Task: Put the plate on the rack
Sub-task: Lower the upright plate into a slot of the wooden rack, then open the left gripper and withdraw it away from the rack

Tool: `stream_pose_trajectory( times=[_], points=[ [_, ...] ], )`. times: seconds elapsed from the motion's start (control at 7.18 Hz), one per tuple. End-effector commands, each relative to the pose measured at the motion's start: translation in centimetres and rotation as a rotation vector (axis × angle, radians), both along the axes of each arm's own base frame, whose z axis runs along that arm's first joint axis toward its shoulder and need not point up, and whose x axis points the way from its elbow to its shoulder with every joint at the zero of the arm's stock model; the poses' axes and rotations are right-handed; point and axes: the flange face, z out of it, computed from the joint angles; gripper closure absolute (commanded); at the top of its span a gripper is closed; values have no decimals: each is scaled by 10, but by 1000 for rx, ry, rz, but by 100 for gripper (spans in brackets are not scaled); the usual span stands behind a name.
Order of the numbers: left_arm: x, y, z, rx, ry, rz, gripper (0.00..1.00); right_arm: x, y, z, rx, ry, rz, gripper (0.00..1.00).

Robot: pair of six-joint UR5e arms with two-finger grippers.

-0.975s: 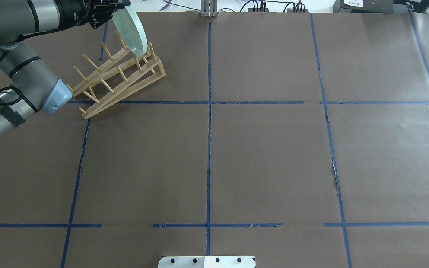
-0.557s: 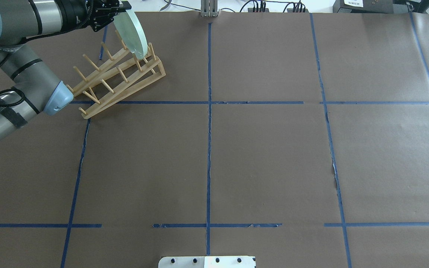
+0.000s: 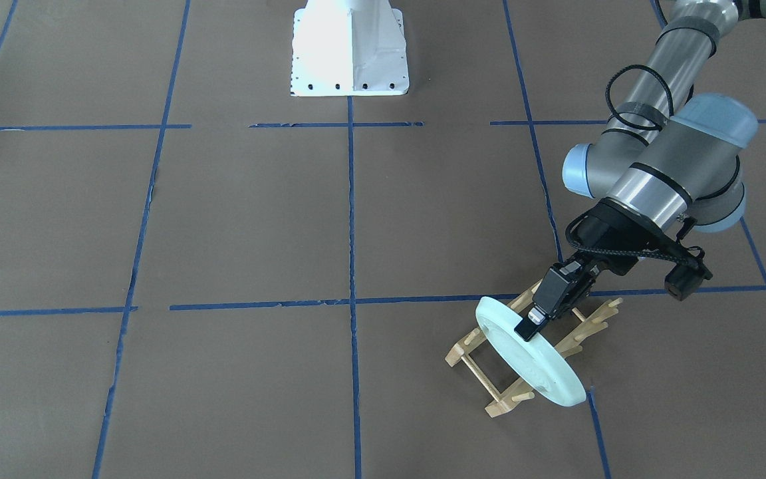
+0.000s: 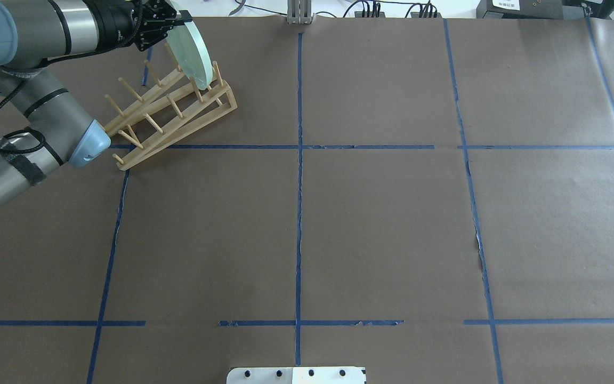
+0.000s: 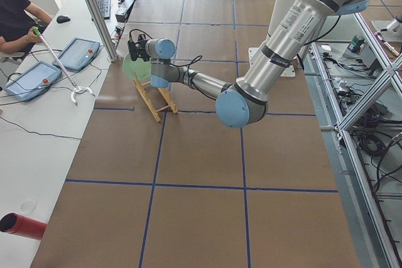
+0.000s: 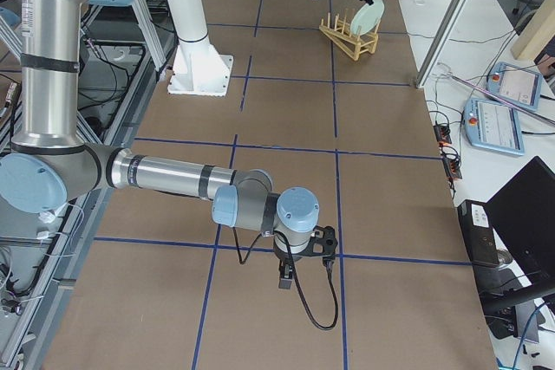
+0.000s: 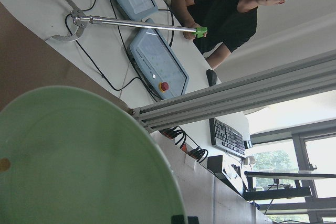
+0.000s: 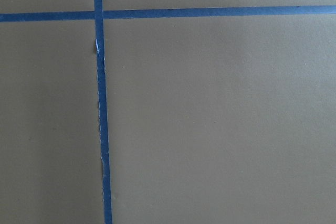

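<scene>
The pale mint-green plate stands on edge, tilted, between the pegs at the far end of the light-wood rack. My left gripper is shut on the plate's upper rim. In the front-facing view a finger lies over the plate, which leans across the rack. The lower left of the left wrist view is filled by the plate's face. My right gripper hangs low over bare paper at the near end and shows only in the exterior right view, so I cannot tell whether it is open.
The white robot base stands at the table's near middle edge. An operator sits beyond the far table edge with tablets and a reaching tool. Blue tape lines grid the brown paper.
The left gripper has shifted slightly right and down with the plate. The plate now sits lower and more edge-on among the rack's end pegs.
</scene>
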Motion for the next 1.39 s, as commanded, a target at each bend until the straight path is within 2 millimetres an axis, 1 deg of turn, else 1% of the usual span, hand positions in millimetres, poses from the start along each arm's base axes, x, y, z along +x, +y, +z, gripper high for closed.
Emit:
stream_pose_trajectory(
  times=[0.0,0.14,0.28,0.42,0.56,0.7,0.84,0.97,1.11,1.25],
  points=[
    [4,-1,-5,-2,3,2,0,0,0,0,0,0,0,0],
    [4,-5,-13,-16,-7,1,0,0,0,0,0,0,0,0],
    [-10,-7,-25,-5,-10,-5,0,0,0,0,0,0,0,0],
    [-39,-12,-31,-38,-53,57,0,0,0,0,0,0,0,0],
    [-61,-23,-32,-66,-232,152,0,0,0,0,0,0,0,0],
    [-76,-20,-33,-53,-427,200,0,0,0,0,0,0,0,0],
    [-89,-11,-18,-64,-598,254,0,0,0,0,0,0,0,0],
    [-108,-17,2,-48,-774,323,0,0,0,0,0,0,0,0],
    [-155,-29,23,-12,-930,397,0,0,0,0,0,0,0,0],
    [-199,-28,51,50,-1053,500,0,0,0,0,0,0,0,0]
  ],
)
